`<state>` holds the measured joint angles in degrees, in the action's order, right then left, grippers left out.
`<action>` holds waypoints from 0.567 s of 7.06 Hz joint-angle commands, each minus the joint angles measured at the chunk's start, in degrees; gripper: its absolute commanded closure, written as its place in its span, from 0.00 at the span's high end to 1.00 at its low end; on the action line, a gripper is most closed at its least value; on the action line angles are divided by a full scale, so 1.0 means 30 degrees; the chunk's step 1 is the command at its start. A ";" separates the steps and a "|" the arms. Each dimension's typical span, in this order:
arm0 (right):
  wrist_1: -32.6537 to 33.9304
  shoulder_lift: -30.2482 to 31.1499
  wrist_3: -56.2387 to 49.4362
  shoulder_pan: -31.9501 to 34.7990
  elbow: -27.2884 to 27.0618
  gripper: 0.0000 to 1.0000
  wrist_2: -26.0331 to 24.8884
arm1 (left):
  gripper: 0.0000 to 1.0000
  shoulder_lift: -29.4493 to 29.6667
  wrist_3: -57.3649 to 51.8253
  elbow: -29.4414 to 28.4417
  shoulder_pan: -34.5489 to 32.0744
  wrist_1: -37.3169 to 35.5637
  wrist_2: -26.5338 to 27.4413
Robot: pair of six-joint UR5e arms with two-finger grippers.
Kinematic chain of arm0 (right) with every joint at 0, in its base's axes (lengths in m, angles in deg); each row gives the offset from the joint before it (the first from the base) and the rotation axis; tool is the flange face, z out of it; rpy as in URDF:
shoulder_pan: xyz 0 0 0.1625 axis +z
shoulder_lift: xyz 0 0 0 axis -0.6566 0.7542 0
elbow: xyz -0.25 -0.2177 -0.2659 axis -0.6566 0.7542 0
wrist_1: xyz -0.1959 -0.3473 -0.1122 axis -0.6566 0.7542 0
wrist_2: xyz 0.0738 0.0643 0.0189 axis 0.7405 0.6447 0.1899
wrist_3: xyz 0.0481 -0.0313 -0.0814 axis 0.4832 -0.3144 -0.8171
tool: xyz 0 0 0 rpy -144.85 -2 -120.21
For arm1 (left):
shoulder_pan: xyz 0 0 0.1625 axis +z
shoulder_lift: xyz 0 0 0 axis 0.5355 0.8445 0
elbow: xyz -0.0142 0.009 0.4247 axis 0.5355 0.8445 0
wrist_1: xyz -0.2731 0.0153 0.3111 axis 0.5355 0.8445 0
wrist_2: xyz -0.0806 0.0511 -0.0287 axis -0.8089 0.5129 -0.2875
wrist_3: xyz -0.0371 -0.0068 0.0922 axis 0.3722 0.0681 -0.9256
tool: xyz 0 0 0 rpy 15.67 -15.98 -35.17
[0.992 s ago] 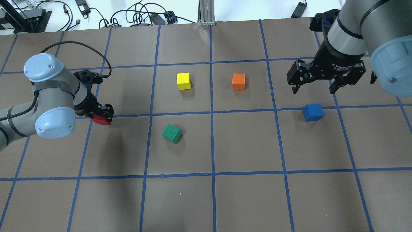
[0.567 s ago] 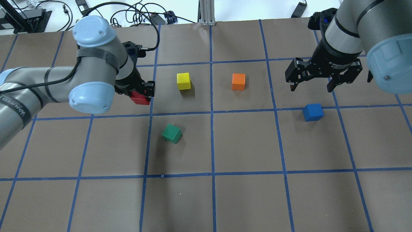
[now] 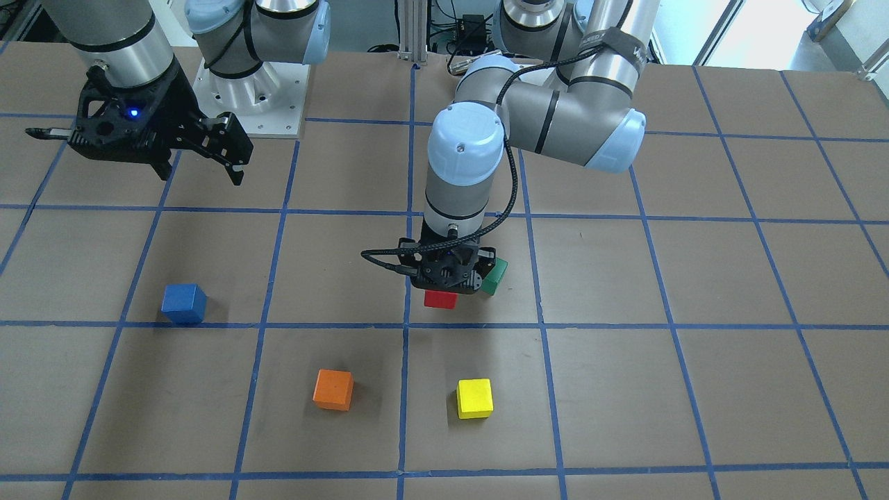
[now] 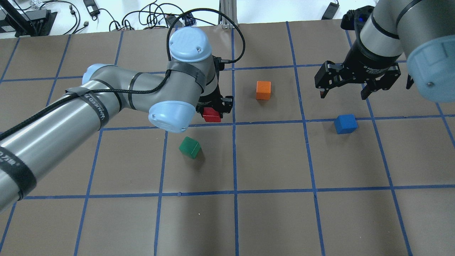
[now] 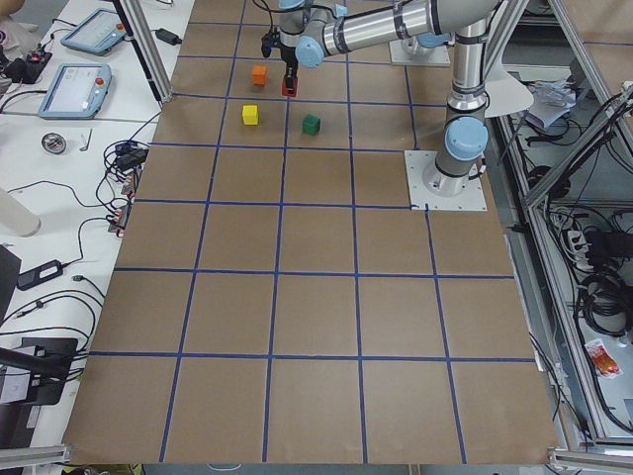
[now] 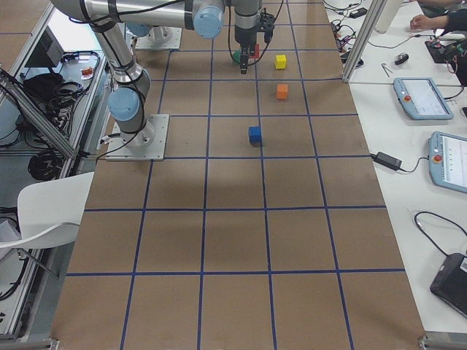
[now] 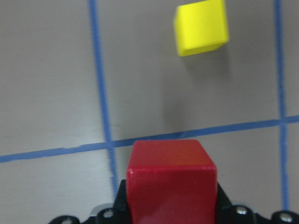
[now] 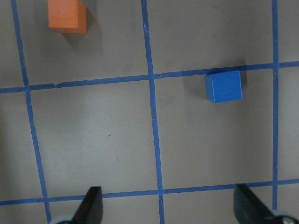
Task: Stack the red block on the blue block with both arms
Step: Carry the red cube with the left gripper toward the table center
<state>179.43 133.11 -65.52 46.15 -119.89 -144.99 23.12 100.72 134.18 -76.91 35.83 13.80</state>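
My left gripper (image 4: 212, 113) is shut on the red block (image 4: 212, 115) and holds it above the table near the middle. It also shows in the front view (image 3: 440, 299) and fills the bottom of the left wrist view (image 7: 172, 179). The blue block (image 4: 345, 123) rests on the table on the right overhead, and also shows in the front view (image 3: 184, 303) and the right wrist view (image 8: 224, 86). My right gripper (image 4: 344, 91) is open and empty, raised above the table just behind the blue block.
An orange cube (image 4: 263, 90) lies between the arms. A green cube (image 4: 190, 147) lies near my left gripper. A yellow cube (image 3: 474, 398) is hidden under my left arm in the overhead view. Cables lie beyond the table's far edge.
My left arm has swung right from the table's left side to the middle, carrying the red block and now covering the yellow cube overhead. My right gripper has barely moved.
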 commanded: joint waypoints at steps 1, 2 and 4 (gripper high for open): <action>-0.0210 -0.0081 0.0023 0.0000 0.0339 1.00 -0.0096 | 0.00 0.1653 0.0630 -0.0013 -0.0543 -0.2027 -0.0782; -0.0239 -0.0140 0.0023 0.0000 0.0280 1.00 -0.0271 | 0.07 0.2210 0.0804 -0.0013 -0.0748 -0.2587 -0.0812; -0.0357 -0.0082 -0.0180 0.0000 0.0221 1.00 -0.0039 | 0.99 0.2974 0.1247 0.0017 -0.1071 -0.3469 -0.0580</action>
<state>178.51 132.84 -65.64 46.15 -119.16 -145.35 30.56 104.07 134.18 -79.63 27.00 11.66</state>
